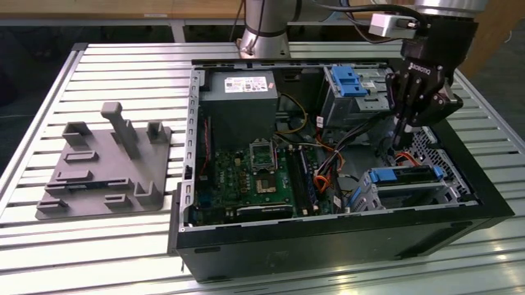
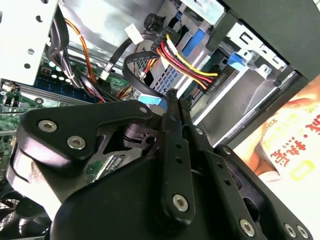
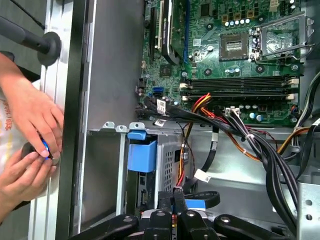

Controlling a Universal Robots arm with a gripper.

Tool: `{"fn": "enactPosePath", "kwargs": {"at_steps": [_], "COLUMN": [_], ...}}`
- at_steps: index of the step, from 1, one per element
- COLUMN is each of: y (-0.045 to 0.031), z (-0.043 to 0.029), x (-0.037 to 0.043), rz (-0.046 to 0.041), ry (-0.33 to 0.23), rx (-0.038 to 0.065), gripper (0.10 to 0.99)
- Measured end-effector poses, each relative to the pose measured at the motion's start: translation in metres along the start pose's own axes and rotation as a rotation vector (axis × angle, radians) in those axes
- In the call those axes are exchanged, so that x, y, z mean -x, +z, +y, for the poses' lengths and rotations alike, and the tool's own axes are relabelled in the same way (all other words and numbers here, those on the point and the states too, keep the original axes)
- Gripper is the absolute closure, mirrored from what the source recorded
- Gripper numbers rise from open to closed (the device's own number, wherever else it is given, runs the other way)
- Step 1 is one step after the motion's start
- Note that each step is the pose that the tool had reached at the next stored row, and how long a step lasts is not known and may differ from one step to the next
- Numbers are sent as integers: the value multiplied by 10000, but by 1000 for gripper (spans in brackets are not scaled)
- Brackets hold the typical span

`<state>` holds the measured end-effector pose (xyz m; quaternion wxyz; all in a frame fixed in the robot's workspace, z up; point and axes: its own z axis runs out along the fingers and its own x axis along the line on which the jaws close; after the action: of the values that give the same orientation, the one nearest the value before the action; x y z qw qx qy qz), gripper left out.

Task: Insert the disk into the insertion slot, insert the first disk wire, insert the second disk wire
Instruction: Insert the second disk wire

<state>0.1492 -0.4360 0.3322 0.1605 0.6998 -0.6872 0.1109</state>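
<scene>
Scene: open black PC case [image 1: 328, 239] on a ribbed aluminium surface [image 1: 123, 67]; the UR arm enters at the case's 2 o'clock corner, exterior view.
Disk: flat silver-grey disk [image 1: 407, 175] in a bright blue plastic carrier, already seated in the insertion slot [image 1: 385, 198], a boxy perforated sheet-metal cage at the case's 4 o'clock corner.
Key relation: disk sits at 6 o'clock from the gripper [image 1: 401, 144], just under the tips; its long axis runs approx. 9-to-3 in the exterior view.
Jaws: drawn together, narrow, no gap seen betw. the matte black fingers [image 2: 172, 130] in the second wrist view; whether a plug is pinched at the tips can't be told.
Wires: red-yellow-black power wires [image 2: 187, 62] run to a black plug at the disk's rear, near the tips; a black flat cable with a blue end lies just beside them.
Around: green motherboard [image 1: 254, 178] at 9 o'clock from the jaws; taller cage [image 1: 351, 83] w/ blue latch at 11.
Bystander: a person's hands [image 3: 32, 125] outside the case wall, first wrist view.
</scene>
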Motion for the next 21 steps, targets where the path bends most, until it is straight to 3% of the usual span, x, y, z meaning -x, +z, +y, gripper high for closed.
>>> {"fn": "enactPosePath", "kwargs": {"at_steps": [2,7,12,14,21], "y": [7,21,14,19,51], "z": [-1,1,4,4,5], "x": [-20,-83,-169,-197,-281], "rz": [-67,-327,-498,-612,-1140], "ry": [1,-14,-25,-33,-67], "rx": [1,-6,-12,-15,-31], "gripper": [945,945,945,945,945]}}
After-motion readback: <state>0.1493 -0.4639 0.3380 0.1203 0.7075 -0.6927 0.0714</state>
